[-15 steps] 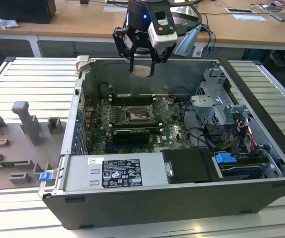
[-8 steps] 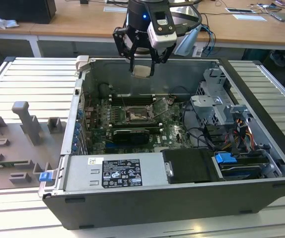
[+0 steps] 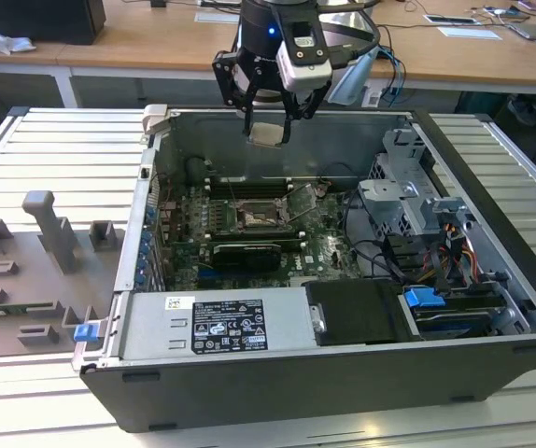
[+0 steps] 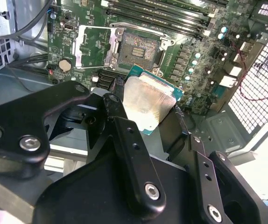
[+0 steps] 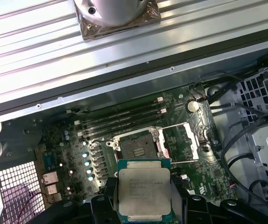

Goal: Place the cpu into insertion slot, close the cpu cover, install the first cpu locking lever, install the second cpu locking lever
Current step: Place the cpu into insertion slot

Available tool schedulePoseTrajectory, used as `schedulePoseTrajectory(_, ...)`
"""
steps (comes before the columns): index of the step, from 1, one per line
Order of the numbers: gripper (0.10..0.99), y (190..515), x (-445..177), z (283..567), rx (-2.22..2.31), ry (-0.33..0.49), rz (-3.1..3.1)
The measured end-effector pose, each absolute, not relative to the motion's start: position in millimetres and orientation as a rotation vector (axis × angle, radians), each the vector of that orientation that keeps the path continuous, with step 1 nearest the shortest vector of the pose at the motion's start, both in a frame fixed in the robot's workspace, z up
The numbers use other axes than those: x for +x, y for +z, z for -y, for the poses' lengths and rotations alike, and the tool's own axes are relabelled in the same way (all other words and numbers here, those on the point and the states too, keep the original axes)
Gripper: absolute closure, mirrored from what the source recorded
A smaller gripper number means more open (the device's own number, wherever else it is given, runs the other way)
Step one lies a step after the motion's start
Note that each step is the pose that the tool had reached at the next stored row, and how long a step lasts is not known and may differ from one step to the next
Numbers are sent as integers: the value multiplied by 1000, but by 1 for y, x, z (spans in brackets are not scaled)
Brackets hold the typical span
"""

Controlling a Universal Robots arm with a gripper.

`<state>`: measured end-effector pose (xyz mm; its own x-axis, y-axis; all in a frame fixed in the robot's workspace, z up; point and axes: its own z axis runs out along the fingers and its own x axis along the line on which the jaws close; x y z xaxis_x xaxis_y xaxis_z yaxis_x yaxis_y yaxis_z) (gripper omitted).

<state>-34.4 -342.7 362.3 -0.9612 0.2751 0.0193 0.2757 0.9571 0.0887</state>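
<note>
Claw (image 3: 268, 123) pinches the one cpu (image 3: 267, 135) by its edges, hanging above the open computer case (image 3: 249, 392). Inside, on the green motherboard (image 3: 319, 252), the single insertion slot (image 3: 254, 217) lies bare, its cpu cover (image 3: 303, 200) swung up. The case sits mid-counter (image 3: 53, 159), on ribbed metal; wooden desks (image 3: 137, 37) stand behind.

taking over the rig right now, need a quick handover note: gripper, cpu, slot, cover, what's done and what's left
Gripper: shut on the cpu, held in the air over the open case, above the slot.
Slot: empty, dark centre exposed.
Cover: swung open beside the slot.
Done: cpu picked up and brought over the board.
Left: cpu not yet seated, cover not yet closed, neither locking step done.
</note>
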Motion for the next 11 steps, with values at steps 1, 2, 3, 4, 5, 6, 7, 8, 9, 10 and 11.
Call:
schedulePoseTrajectory(1,545,362,-34,343,-438,-142,3101)
schedulePoseTrajectory(2,545,362,-34,343,-441,-142,3101)
schedulePoseTrajectory(3,545,362,-34,343,-443,-142,3100)
schedulePoseTrajectory(4,545,362,-34,343,-446,-142,3100)
schedulePoseTrajectory(5,545,362,-34,343,-449,-142,3100)
schedulePoseTrajectory(6,545,362,-34,343,-452,-142,3099)
schedulePoseTrajectory(7,545,362,-34,343,-455,-142,3099)
schedulePoseTrajectory(8,545,362,-34,343,-460,-142,3098)
schedulePoseTrajectory(9,545,362,-34,343,-464,-142,3098)
schedulePoseTrajectory(10,545,362,-34,343,-467,-142,3098)
schedulePoseTrajectory(11,545,362,-34,343,-470,-142,3097)
